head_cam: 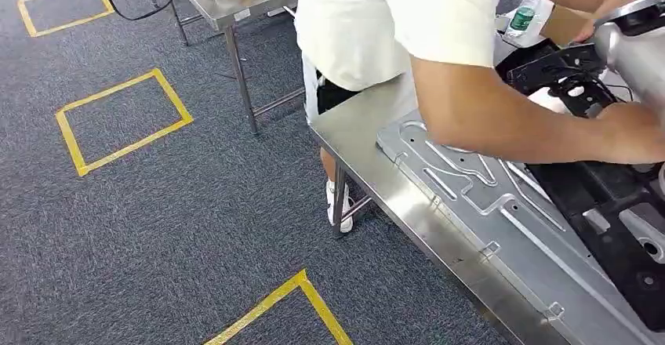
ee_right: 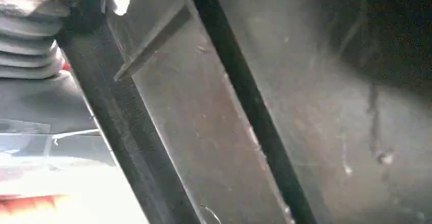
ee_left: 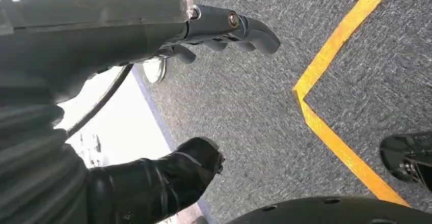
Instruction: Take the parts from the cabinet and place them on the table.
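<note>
Head view, from the left: yellow tape squares [head_cam: 121,121] mark the grey carpet, then a steel surface [head_cam: 368,137] carries a pressed grey metal panel [head_cam: 478,212] along its near edge, with a black plastic part [head_cam: 608,219] lying on the panel toward the right end. A person in a white shirt [head_cam: 368,23] leans over both. The left hand [ee_left: 224,30] hangs above the carpet, fingers apart, holding nothing. The right hand's state I cannot tell.

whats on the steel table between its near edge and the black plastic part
In the head view, a stamped sheet-metal panel lies flat on the steel table, between its edge and the black plastic part.
</note>
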`<action>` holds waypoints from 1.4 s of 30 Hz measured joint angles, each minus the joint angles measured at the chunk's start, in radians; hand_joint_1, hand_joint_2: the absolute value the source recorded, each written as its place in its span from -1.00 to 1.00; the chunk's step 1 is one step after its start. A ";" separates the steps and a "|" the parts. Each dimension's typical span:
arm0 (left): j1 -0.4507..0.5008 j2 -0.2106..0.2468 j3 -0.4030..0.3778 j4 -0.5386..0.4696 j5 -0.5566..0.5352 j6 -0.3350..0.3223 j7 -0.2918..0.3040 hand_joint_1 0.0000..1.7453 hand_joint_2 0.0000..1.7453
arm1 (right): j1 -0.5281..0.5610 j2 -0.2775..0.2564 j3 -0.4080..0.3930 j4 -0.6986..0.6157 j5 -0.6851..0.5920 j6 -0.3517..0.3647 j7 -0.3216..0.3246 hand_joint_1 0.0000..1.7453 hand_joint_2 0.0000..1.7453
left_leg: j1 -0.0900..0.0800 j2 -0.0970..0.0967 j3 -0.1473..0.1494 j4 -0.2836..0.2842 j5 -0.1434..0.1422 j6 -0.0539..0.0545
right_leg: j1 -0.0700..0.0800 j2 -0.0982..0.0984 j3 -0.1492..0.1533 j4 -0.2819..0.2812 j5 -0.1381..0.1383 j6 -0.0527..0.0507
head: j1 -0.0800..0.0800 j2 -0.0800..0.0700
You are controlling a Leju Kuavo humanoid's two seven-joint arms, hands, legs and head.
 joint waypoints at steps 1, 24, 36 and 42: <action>0.000 0.000 0.000 0.000 0.000 0.000 0.000 -1.00 1.00 | 0.000 0.000 0.000 0.000 0.000 0.000 0.000 -1.00 -1.00 | 0.000 0.000 0.000 0.000 0.000 0.000 | 0.000 0.000 0.000 0.000 0.000 0.000 | 0.000 0.000; 0.000 0.000 0.000 0.000 0.000 0.000 0.003 -1.00 1.00 | 0.012 -0.005 0.000 0.004 -0.021 -0.005 0.008 -1.00 -1.00 | 0.002 0.001 0.002 -0.002 0.000 0.000 | 0.002 0.002 0.000 0.000 0.000 0.000 | 0.001 0.000; 0.002 0.000 -0.001 0.000 0.001 0.000 0.009 -1.00 1.00 | 0.011 -0.008 0.000 0.004 -0.033 -0.011 0.006 -1.00 -1.00 | 0.001 0.000 0.004 -0.001 0.000 -0.001 | 0.002 0.001 0.003 -0.001 0.000 0.000 | 0.000 0.000; 0.002 0.000 -0.001 0.000 0.001 0.000 0.007 -1.00 1.00 | 0.011 -0.008 0.000 0.004 -0.034 -0.008 0.007 -1.00 -1.00 | 0.002 -0.001 0.004 -0.001 0.000 0.000 | 0.002 -0.001 0.003 -0.001 0.000 0.000 | 0.000 0.000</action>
